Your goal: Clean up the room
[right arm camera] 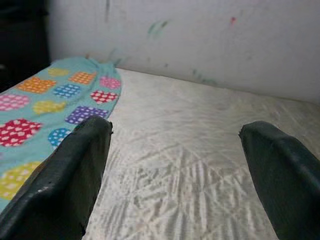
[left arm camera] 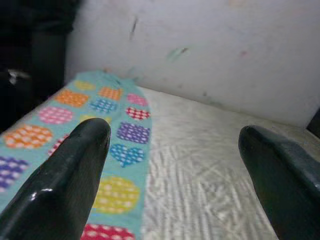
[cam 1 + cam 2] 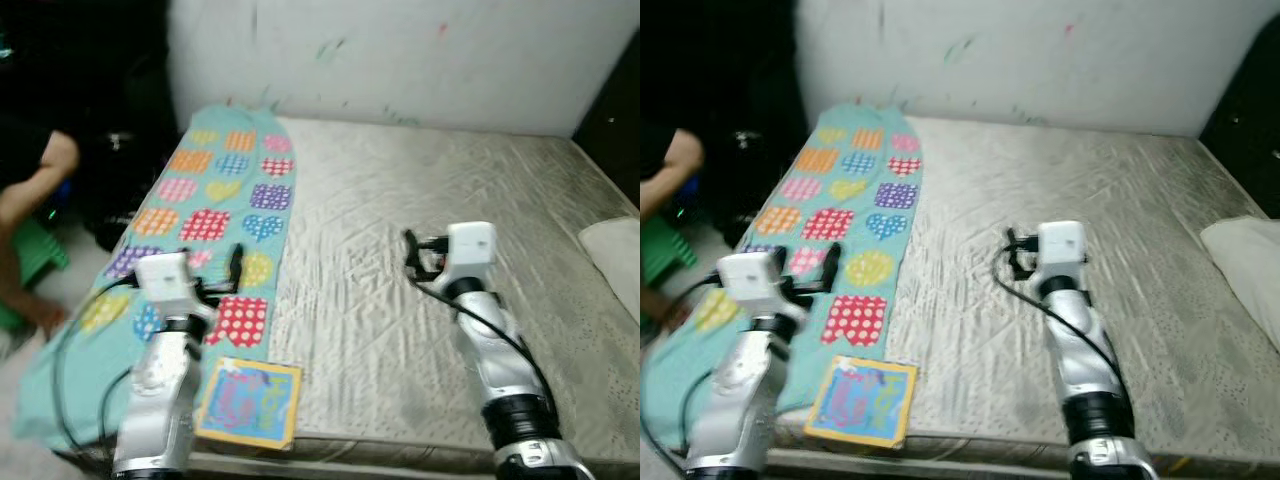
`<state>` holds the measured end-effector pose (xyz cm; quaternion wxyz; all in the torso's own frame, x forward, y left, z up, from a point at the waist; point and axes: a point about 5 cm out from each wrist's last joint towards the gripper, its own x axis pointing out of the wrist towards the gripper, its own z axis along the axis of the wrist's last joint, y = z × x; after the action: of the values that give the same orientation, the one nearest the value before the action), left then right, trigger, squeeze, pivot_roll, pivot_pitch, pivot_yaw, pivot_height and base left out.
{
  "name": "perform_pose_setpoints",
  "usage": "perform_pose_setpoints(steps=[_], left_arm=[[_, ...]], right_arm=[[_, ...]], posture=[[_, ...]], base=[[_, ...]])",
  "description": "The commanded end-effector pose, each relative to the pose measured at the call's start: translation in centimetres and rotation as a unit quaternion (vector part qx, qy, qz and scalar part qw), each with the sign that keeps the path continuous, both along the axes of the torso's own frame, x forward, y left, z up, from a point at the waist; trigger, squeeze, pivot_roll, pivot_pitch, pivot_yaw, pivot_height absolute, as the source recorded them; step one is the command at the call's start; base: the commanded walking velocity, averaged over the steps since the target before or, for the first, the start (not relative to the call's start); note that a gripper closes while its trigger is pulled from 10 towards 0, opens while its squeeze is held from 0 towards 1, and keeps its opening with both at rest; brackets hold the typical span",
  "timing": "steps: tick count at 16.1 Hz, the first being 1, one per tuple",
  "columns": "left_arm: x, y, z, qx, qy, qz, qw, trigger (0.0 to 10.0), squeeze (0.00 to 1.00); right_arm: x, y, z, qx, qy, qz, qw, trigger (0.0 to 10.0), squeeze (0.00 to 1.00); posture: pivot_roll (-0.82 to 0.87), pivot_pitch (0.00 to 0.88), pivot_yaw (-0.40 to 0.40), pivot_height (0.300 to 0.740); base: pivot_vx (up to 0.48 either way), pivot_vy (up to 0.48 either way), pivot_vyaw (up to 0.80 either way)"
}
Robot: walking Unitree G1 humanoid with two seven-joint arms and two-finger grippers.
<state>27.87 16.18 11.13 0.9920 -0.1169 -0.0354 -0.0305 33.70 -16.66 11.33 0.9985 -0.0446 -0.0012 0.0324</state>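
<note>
A teal blanket [image 3: 215, 190] printed with colourful hearts and squares lies along the left side of a bare grey mattress [image 3: 430, 180] and hangs over its left edge. A colourful children's book [image 3: 248, 402] rests flat at the mattress's front left corner, partly on the blanket. My left gripper [image 3: 215, 265] hovers open over the blanket just beyond the book, with nothing between its fingers [image 2: 75, 170]. My right gripper [image 3: 415, 262] is held open and empty above the middle of the mattress; its fingers [image 1: 75, 170] point toward the wall.
A white pillow [image 3: 615, 250] lies at the mattress's right edge. A person's arm [image 3: 30, 180] reaches down at the far left, beside a green stool [image 3: 35, 265] on the floor. A marked white wall [image 3: 400, 50] stands behind the bed; dark furniture is at the back left.
</note>
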Motion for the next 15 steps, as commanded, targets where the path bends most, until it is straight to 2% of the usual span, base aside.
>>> perform_pose_setpoints(steps=[1, 13, 15], left_arm=[[0.09, -0.92, 0.07, -0.006, 0.001, -0.011, 1.0, 10.0, 0.0], [0.32, -0.7, 0.09, -0.001, 0.001, 0.001, 1.0, 10.0, 0.0], [0.33, -0.69, 0.15, 0.002, -0.001, 0.001, 1.0, 10.0, 0.0]], right_arm=[[-0.03, -1.03, 0.22, -0.007, -0.004, -0.012, 1.0, 10.0, 0.0], [0.08, -0.53, 0.03, -0.012, 0.002, 0.001, 1.0, 10.0, 0.0], [0.07, -0.36, 0.07, -0.014, 0.001, 0.006, 1.0, 10.0, 0.0]], posture=[[-0.04, 0.0, -0.019, 0.74], [-0.04, 0.0, -0.02, 0.74], [-0.04, 0.0, -0.019, 0.74]], base=[[0.0, 0.48, 0.0], [0.0, 0.475, 0.0], [0.0, 0.0, 0.0]])
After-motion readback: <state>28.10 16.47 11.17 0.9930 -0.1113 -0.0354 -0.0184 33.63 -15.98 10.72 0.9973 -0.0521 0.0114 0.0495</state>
